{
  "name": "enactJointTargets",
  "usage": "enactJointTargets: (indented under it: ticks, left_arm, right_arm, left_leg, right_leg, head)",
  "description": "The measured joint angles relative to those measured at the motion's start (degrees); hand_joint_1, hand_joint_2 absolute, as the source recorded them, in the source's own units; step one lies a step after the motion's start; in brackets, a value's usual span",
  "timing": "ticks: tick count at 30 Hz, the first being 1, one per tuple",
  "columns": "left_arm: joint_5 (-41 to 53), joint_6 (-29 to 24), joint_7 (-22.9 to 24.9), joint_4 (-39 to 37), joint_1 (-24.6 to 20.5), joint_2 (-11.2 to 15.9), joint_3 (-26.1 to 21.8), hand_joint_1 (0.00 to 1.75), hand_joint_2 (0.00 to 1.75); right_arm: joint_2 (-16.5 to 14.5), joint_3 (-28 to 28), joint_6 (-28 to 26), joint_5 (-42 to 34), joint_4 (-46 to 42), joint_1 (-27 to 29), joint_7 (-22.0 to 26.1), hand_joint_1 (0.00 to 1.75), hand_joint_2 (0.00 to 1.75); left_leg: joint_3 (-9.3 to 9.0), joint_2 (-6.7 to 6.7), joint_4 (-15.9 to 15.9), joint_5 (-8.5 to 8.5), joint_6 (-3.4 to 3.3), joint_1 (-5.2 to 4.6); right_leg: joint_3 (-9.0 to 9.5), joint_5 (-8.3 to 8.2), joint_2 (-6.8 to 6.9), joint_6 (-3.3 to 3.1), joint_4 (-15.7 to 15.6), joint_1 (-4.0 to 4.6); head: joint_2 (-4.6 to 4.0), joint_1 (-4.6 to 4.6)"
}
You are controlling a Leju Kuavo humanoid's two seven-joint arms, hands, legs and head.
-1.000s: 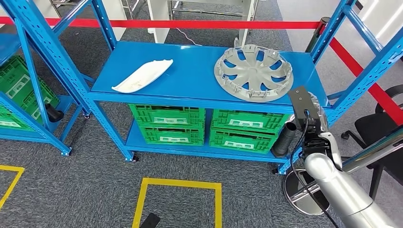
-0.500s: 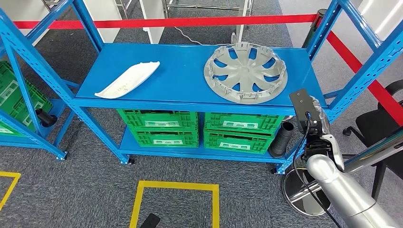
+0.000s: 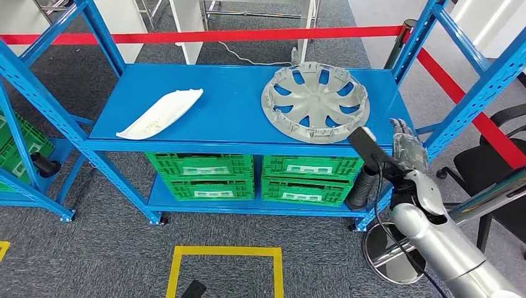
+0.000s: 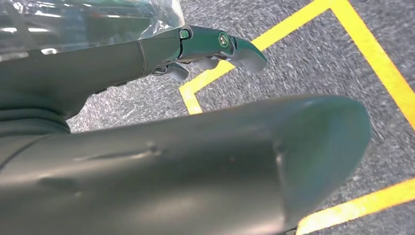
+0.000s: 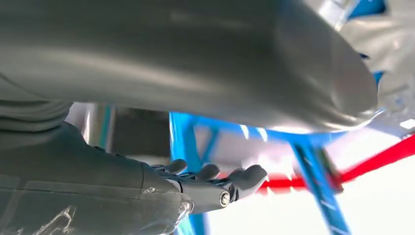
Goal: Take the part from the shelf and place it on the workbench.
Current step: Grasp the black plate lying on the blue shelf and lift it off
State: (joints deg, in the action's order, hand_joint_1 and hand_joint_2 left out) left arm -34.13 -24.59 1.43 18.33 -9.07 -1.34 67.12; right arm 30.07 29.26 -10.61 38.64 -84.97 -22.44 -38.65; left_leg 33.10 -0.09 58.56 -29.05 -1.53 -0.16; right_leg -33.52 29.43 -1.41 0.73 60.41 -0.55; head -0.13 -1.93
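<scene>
Head view. I take the blue shelf as landmark. The part, a grey wheel cover, lies flat on the shelf's top deck toward its right end; a white panel lies on the same deck toward the left end. Green crates fill the tier beneath. My right hand hovers just off the shelf's front right corner, near the cover's rim but not touching it.

Left wrist view. My left hand hangs over grey carpet with yellow floor tape; its fingers extend loosely, holding nothing.

Right wrist view. The right hand shows fingers apart and empty, with the shelf's upright beyond. To grasp well, I judge I should reach over the near rim and catch a spoke opening, keeping the cover level.
</scene>
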Motion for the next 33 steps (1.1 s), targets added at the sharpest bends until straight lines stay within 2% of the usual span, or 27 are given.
enactJointTargets:
  ticks: [2,4,5,6,7,8,9,10,11,14,16,17,19,20,21,22,23,24,25,26,27,30,31,33]
  left_arm:
    - [0.1,0.3,0.0,0.0,-0.1,0.0,-0.1,0.0,0.0]
    - [0.2,0.6,0.0,0.0,0.0,-0.1,-0.2,0.0,0.0]
    - [0.2,0.7,0.1,0.0,0.0,-0.1,-0.3,0.0,0.0]
    - [0.2,0.7,0.1,0.0,0.0,-0.1,-0.3,0.0,0.0]
    - [0.3,0.7,0.1,-0.1,0.0,-0.1,-0.4,0.0,0.0]
    - [0.3,0.7,0.1,-0.1,0.0,-0.2,-0.4,0.0,0.0]
    - [0.3,0.8,0.1,-0.1,0.0,-0.2,-0.4,0.0,0.0]
    - [0.3,0.8,0.1,-0.1,0.0,-0.2,-0.5,0.0,0.0]
    - [0.3,0.8,0.1,-0.1,0.0,-0.2,-0.5,0.0,0.0]
    - [0.4,0.9,0.2,-0.1,0.0,-0.2,-0.7,0.0,0.0]
    - [0.3,0.9,0.3,-0.1,0.0,-0.2,-0.8,0.0,0.0]
    - [0.3,0.9,0.3,-0.1,0.0,-0.2,-0.8,0.0,0.0]
    - [0.3,0.9,0.3,-0.1,0.1,-0.2,-0.8,0.0,0.0]
    - [0.3,1.0,0.2,-0.1,0.2,-0.2,-0.8,0.0,0.0]
    - [0.3,1.0,0.2,-0.1,0.3,-0.2,-0.8,0.0,0.0]
    - [0.3,1.1,0.2,-0.1,0.4,-0.2,-0.8,0.0,0.0]
    - [0.3,1.2,0.2,-0.2,0.4,-0.2,-0.8,0.0,0.0]
    - [0.3,1.3,0.2,-0.2,0.4,-0.2,-0.9,0.0,0.0]
    - [0.3,1.3,0.2,-0.2,0.4,-0.2,-0.9,0.0,0.0]
    - [0.3,1.3,0.2,-0.2,0.4,-0.2,-0.9,0.0,0.0]
    - [0.3,1.3,0.2,-0.2,0.4,-0.2,-0.9,0.0,0.0]
    - [0.3,1.4,0.1,-0.2,0.5,-0.2,-0.9,0.0,0.0]
    - [0.3,1.4,0.1,-0.3,0.5,-0.2,-0.9,0.0,0.0]
    - [0.3,1.4,0.1,-0.3,0.4,-0.2,-1.0,0.0,0.0]
  right_arm:
    - [-0.2,-0.1,6.9,9.3,0.0,-0.6,-0.1,0.0,0.0]
    - [-0.6,0.0,11.2,14.6,0.1,-0.9,-0.1,0.0,0.0]
    - [-0.8,0.0,12.3,15.9,0.1,-0.9,-0.1,0.0,0.0]
    - [-1.0,0.1,13.1,16.6,0.1,-0.9,-0.1,0.0,0.0]
    - [-1.2,0.1,13.8,17.2,0.0,-0.9,-0.1,0.0,0.0]
    - [-1.4,0.1,14.3,17.5,0.0,-1.0,-0.1,0.0,0.0]
    - [-1.5,0.1,14.8,17.7,0.0,-1.0,-0.1,0.0,0.0]
    - [-1.7,0.1,15.1,17.9,0.0,-1.2,-0.1,0.0,0.0]
    - [-1.8,0.1,15.4,17.9,-0.1,-1.2,-0.1,0.0,0.0]
    - [-2.1,0.1,15.7,18.0,-0.1,-1.4,-0.1,0.0,0.0]
    - [-2.2,0.1,15.8,18.0,-0.2,-1.5,-0.1,0.0,0.0]
    - [-2.4,0.1,15.8,18.0,-0.2,-1.6,-0.1,0.0,0.0]
    - [-2.6,0.2,15.9,18.0,-0.3,-1.6,-0.1,0.0,0.0]
    - [-2.7,0.2,15.9,18.0,-0.3,-1.5,-0.1,0.0,0.0]
    - [-2.9,0.3,15.9,18.0,-0.3,-1.5,-0.1,0.0,0.0]
    - [-3.0,0.3,15.9,18.0,-0.3,-1.4,-0.1,0.0,0.0]
    - [-3.1,0.3,15.9,18.0,-0.3,-1.4,-0.1,0.0,0.0]
    - [-3.2,0.3,15.9,18.0,-0.3,-1.4,-0.1,0.0,0.0]
    - [-3.3,0.3,15.9,18.0,-0.3,-1.4,-0.1,0.0,0.0]
    - [-3.4,0.3,16.0,18.0,-0.3,-1.5,-0.1,0.0,0.0]
    - [-3.4,0.3,16.0,18.0,-0.3,-1.4,-0.1,0.0,0.0]
    - [-3.5,0.2,16.1,18.0,-0.5,-1.3,-0.1,0.0,0.0]
    - [-3.6,0.2,16.1,18.0,-0.6,-1.4,-0.1,0.0,0.0]
    - [-3.6,0.2,16.1,18.0,-0.7,-1.4,-0.1,0.0,0.0]
  left_leg:
    - [-0.46,0.0,-0.6,0.09,-0.27,0.32]
    - [-0.65,-0.01,-0.6,-0.13,-0.42,0.39]
    - [-0.78,-0.01,-0.5,-0.3,-0.38,0.4]
    - [-0.97,-0.01,-0.4,-0.53,-0.3,0.42]
    - [-1.26,-0.01,-0.3,-0.84,-0.16,0.46]
    - [-1.64,-0.01,-0.1,-1.26,0.04,0.51]
    - [-1.9,-0.01,0.1,-1.67,0.32,0.47]
    - [-2.01,-0.01,0.3,-2.02,0.64,0.41]
    - [-2.02,0.01,0.4,-2.25,0.94,0.34]
    - [-2.13,0.2,0.2,-2.59,1.84,0.29]
    - [-1.36,0.21,2.3,-4.02,2.45,0.28]
    - [-0.01,0.19,5.1,-5.38,2.67,0.3]
    - [4.2,0.18,12.7,-8.12,2.89,0.35]
    - [5.95,0.18,15.5,-8.43,2.92,0.37]
    - [6.81,0.18,16.2,-7.53,2.9,0.38]
    - [6.57,0.18,14.6,-5.5,2.83,0.4]
    - [5.39,0.17,11.2,-2.76,2.69,0.42]
    - [3.94,0.11,7.7,-0.71,2.5,0.38]
    - [2.52,0.05,4.4,0.42,2.25,0.32]
    - [1.61,0.01,2.4,0.61,1.94,0.21]
    - [1.19,-0.03,1.5,0.05,1.57,0.1]
    - [0.26,0.0,0.6,-0.62,0.41,0.25]
    - [-0.22,-0.01,0.5,-0.81,0.06,0.37]
    - [-1.13,-0.03,0.4,-1.45,-0.43,0.45]
  right_leg:
    - [-2.41,2.22,0.66,0.46,4.7,-0.08]
    - [-6.51,4.55,0.94,0.89,11.9,-0.3]
    - [-8.0,4.53,1.02,1.07,13.9,-0.41]
    - [-8.51,3.39,1.06,1.19,13.9,-0.5]
    - [-7.9,1.2,1.12,1.25,11.7,-0.57]
    - [-6.49,-1.29,1.25,1.25,8.0,-0.6]
    - [-5.0,-3.01,1.4,1.18,4.6,-0.49]
    - [-3.75,-3.82,1.53,0.91,1.9,-0.36]
    - [-3.09,-3.81,1.6,0.58,0.4,-0.21]
    - [-2.75,-3.1,1.37,-0.54,-0.3,-0.13]
    - [-2.32,-3.0,1.32,-1.16,-0.6,-0.39]
    - [-2.1,-2.88,1.33,-1.42,-0.8,-0.45]
    - [-1.79,-2.51,1.27,-1.73,-0.8,-0.42]
    - [-1.56,-2.28,1.18,-1.77,-0.8,-0.41]
    - [-1.22,-2.01,1.08,-1.71,-0.8,-0.42]
    - [-0.76,-1.7,0.96,-1.59,-0.8,-0.44]
    - [-0.19,-1.34,0.87,-1.41,-0.8,-0.46]
    - [0.33,-0.96,0.8,-1.17,-0.8,-0.44]
    - [0.69,-0.61,0.72,-0.86,-0.8,-0.38]
    - [0.91,-0.38,0.66,-0.52,-0.9,-0.33]
    - [1.04,-0.35,0.63,-0.12,-1.0,-0.29]
    - [1.23,-0.33,0.79,0.89,-0.3,-0.37]
    - [0.57,0.17,0.9,1.11,1.2,-0.4]
    - [-2.93,2.13,1.08,1.43,7.3,-0.42]
  head:
    - [0.0,-0.17]
    - [0.0,-0.3]
    - [0.0,-0.32]
    - [0.0,-0.32]
    - [0.0,-0.34]
    - [0.0,-0.34]
    - [0.0,-0.34]
    - [0.0,-0.37]
    - [0.0,-0.32]
    - [0.0,-0.16]
    - [0.0,0.0]
    - [0.0,0.11]
    - [0.0,0.28]
    - [0.0,0.3]
    - [0.0,0.32]
    - [0.0,0.34]
    - [0.0,0.37]
    - [0.0,0.38]
    - [0.0,0.43]
    - [0.0,0.42]
    - [0.0,0.42]
    - [0.0,0.3]
    - [0.0,0.19]
    - [0.0,-0.02]
